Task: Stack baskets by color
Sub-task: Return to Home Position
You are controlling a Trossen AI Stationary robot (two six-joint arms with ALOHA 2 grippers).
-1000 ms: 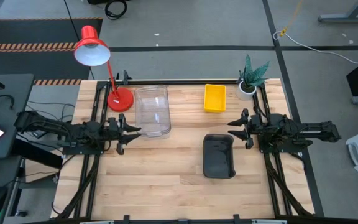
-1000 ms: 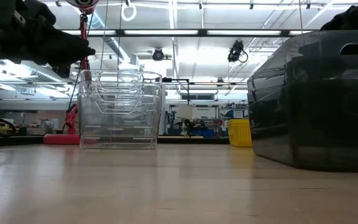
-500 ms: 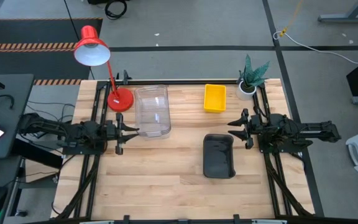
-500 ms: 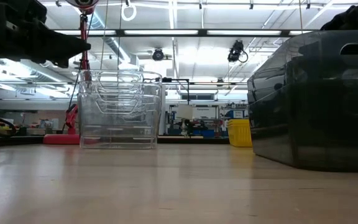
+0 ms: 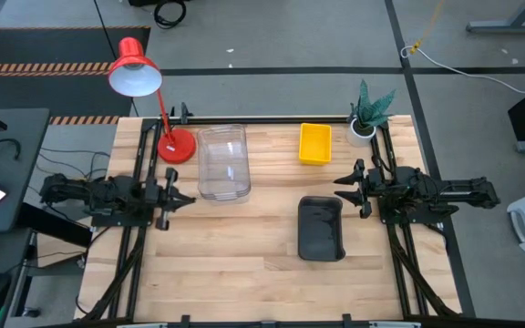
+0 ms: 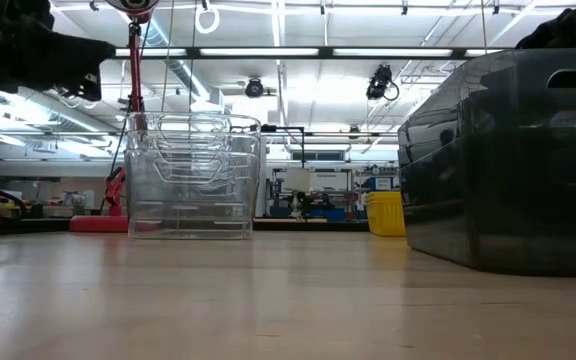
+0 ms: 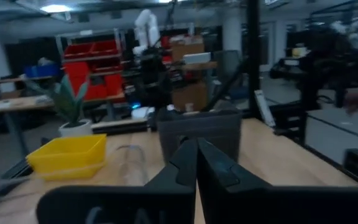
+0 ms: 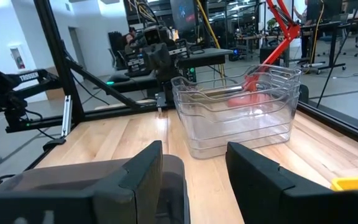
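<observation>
Currently all baskets sit in three groups on the pale wooden desk, sorted by colour.

Stack of clear transparent rectangular plastic baskets: far left part of the desk, just beside the round base of the red desk lamp. The low view shows several rims nested one inside another.

Small bright yellow rectangular plastic basket: far edge, right of centre, near the small potted plant. From above it reads as one; how many are nested I cannot tell.

Stack of dark grey rectangular plastic baskets: right of centre, nearer the front edge, well apart from the clear stack. In the low view it stands close and shows layered rims.

Left tool: over the left side of the desk, pointing inward, near the front left corner of the clear stack, not touching it. Its fingers press together, clenched on nothing.

Right tool: over the right side, pointing inward, just beside the far right corner of the grey stack. Its fingers stand apart, released, nothing between them.
</observation>
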